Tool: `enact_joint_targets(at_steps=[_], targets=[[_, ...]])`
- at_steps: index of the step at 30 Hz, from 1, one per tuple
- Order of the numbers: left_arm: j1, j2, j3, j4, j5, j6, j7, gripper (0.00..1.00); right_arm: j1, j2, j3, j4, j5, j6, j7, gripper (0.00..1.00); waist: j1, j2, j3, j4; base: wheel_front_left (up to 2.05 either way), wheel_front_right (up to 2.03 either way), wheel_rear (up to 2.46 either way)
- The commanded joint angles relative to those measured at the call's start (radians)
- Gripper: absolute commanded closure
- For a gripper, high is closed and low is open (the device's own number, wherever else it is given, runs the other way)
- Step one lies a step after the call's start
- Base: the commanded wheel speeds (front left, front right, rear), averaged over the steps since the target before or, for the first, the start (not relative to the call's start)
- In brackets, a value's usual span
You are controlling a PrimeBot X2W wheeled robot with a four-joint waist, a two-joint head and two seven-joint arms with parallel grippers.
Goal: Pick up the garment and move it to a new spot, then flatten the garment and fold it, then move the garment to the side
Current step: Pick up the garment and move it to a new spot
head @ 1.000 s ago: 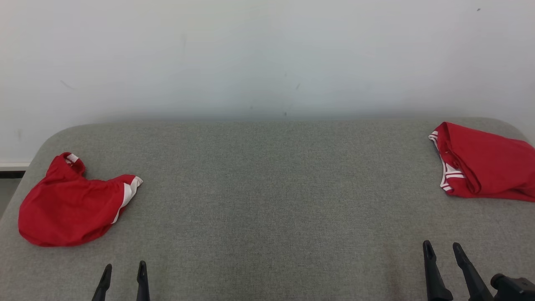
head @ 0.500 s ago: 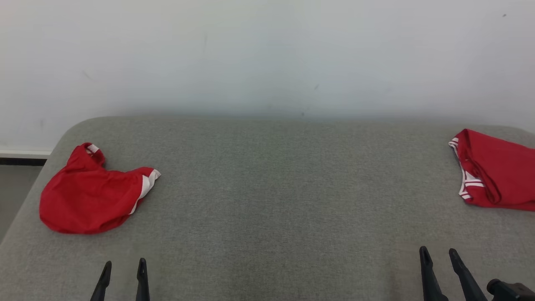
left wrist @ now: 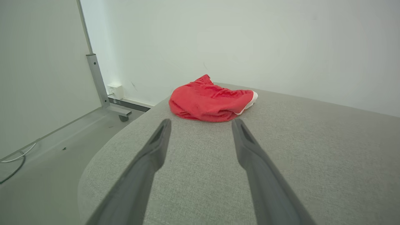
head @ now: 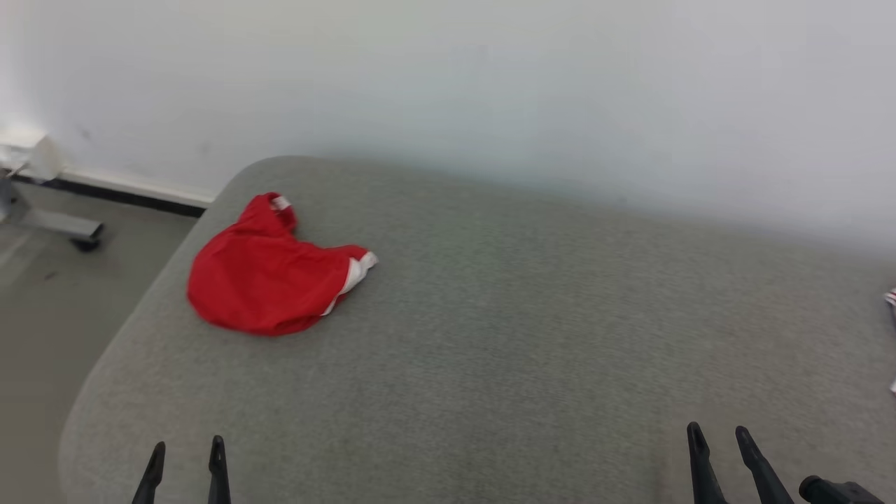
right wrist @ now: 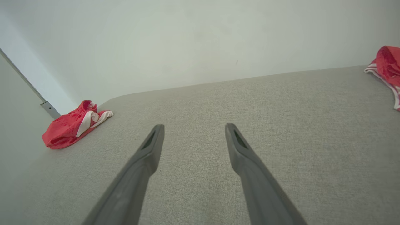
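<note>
A crumpled red garment (head: 269,280) with white trim lies near the far left corner of the grey padded table (head: 525,336). It also lies straight ahead of my left gripper (left wrist: 201,123) in the left wrist view, as the red garment (left wrist: 212,100), a short way beyond the fingertips. My left gripper (head: 185,451) is open and empty at the table's near left edge. My right gripper (head: 717,437) is open and empty at the near right. The right wrist view has the same garment (right wrist: 73,128) far to its left.
A second red garment with white stripes (right wrist: 387,70) lies at the table's right end; just a sliver (head: 891,297) of it reaches the head view's right edge. The floor (head: 49,294) and a wheeled metal stand base (left wrist: 109,107) lie left of the table. A white wall runs behind.
The camera has swung left, so the whole picture shifted right: the left garment now sits nearer the middle and the right one has almost left the frame. Both grippers stay open.
</note>
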Motion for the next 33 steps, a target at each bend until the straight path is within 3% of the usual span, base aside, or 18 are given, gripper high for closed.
enact_joint_targets(at_steps=[1,9,16,27,33], targets=[[0.010,0.006,0.007,-0.006,-0.004,0.004,-0.003,0.00,-0.006,0.003,0.003,0.002,-0.002,0.001,-0.005,0.00,-0.0001,0.0000,0.014,0.110,0.00,0.00,0.00],[0.017,0.007,0.018,-0.017,-0.018,0.018,-0.003,0.00,-0.020,0.002,0.011,0.004,-0.012,0.001,0.001,0.00,-0.0001,0.0000,0.024,0.211,0.00,0.00,0.00],[0.034,0.002,0.049,-0.041,-0.035,0.033,-0.003,0.00,-0.053,-0.015,0.044,0.013,-0.012,0.001,0.014,0.00,-0.0001,0.0000,0.043,0.223,0.00,0.00,0.00],[0.005,0.015,0.049,-0.031,-0.038,0.028,-0.002,0.00,-0.053,-0.022,0.047,0.034,-0.001,0.001,-0.007,0.00,-0.0001,0.0000,0.034,0.214,0.00,0.00,0.00],[-0.082,0.043,0.062,-0.006,-0.065,0.019,0.009,0.00,-0.077,-0.036,0.038,0.016,-0.023,0.001,0.007,0.00,-0.0001,0.0000,0.072,0.124,0.00,0.00,0.00]])
